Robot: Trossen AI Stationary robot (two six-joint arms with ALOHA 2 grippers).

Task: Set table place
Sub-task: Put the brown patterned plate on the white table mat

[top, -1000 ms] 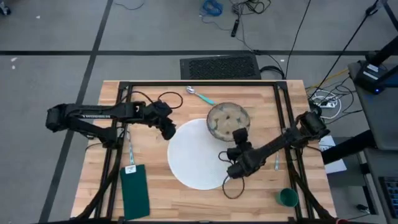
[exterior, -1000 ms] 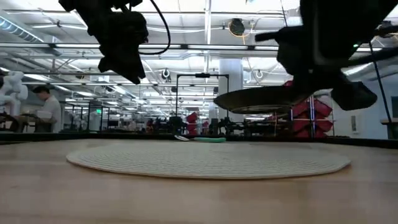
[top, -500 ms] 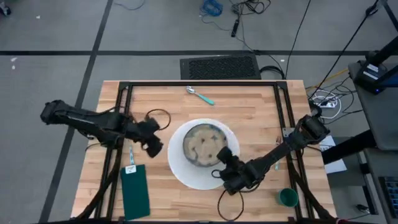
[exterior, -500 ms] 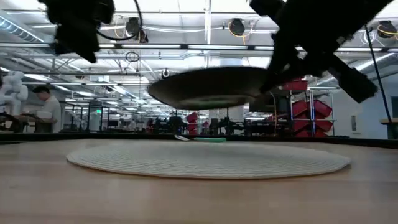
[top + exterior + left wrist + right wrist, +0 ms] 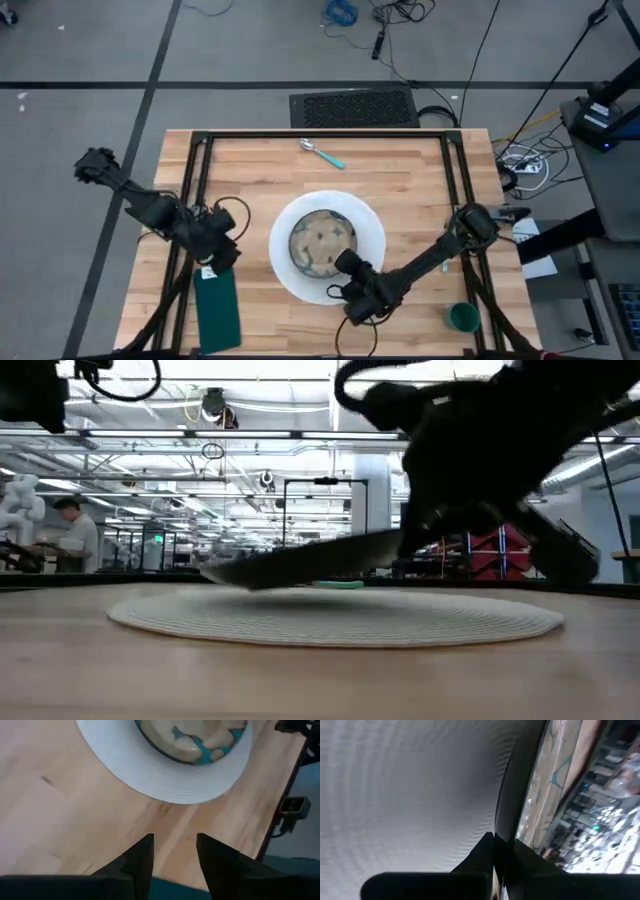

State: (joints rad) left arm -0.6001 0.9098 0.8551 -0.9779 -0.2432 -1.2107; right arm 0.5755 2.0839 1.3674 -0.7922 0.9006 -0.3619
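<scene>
1. Bench (image 5: 410,185) of light butcher-block wood strips, black tube frame, carries a round white woven placemat (image 5: 372,240) at its centre.
2. Right claw (image 5: 345,268) clenched on the near rim of a dark-rimmed speckled tan-and-teal plate (image 5: 322,240), held tilted over the placemat.
3. Left claw (image 5: 172,852) released, above a dark green napkin (image 5: 217,308) at the bench's left front.
4. Teal-handled spoon (image 5: 320,152) lies near the far edge.

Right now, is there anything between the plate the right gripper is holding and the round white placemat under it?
Nothing visible. The right gripper holds the plate tilted just above the bare placemat.
</scene>
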